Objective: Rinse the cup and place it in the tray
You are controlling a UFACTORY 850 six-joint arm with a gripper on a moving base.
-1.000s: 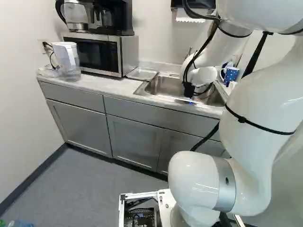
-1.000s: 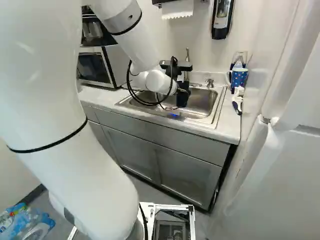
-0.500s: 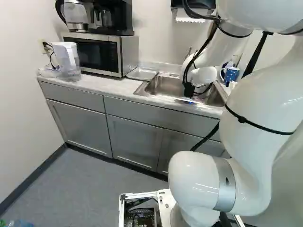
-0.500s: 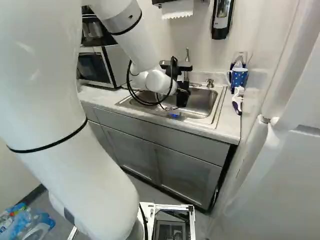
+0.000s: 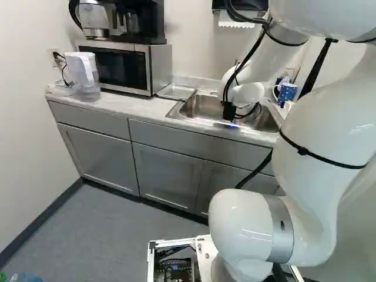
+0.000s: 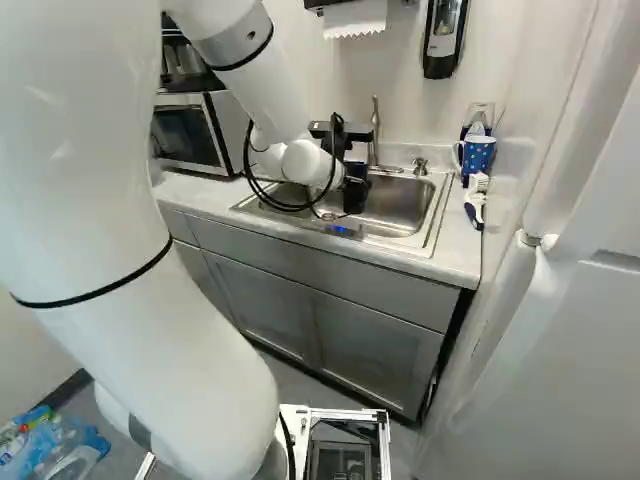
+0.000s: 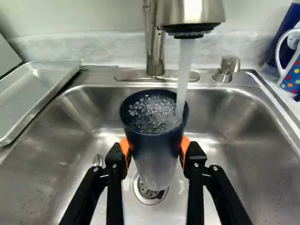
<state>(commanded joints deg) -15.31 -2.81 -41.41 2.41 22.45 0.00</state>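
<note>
Sink (image 7: 56, 140) notes: I am holding my gripper (image 6: 355, 180) over the basin; the right base view is giving only its dark outline at the arm's end, while the wrist view is giving the grasp. There, my two fingers are clasping the dark cup (image 7: 157, 157) from opposite sides, orange pads (image 7: 124, 146) touching its wall. The cup is hanging above the drain (image 7: 150, 195), and a water stream (image 7: 184, 70) is running from the faucet head (image 7: 190, 11) into its mouth, churning inside; only the wrist view is showing this clearly. The metal tray (image 7: 40, 91) is lying beside the basin, on the microwave (image 5: 117, 66) side; the left base view is catching it too. That view alone is showing the pitcher (image 5: 83, 76). The right base view is adding a wall dispenser (image 6: 442, 35) and, more clearly than the others, a brush (image 6: 476, 200) lying near the spotted mug (image 6: 478, 155)
</note>
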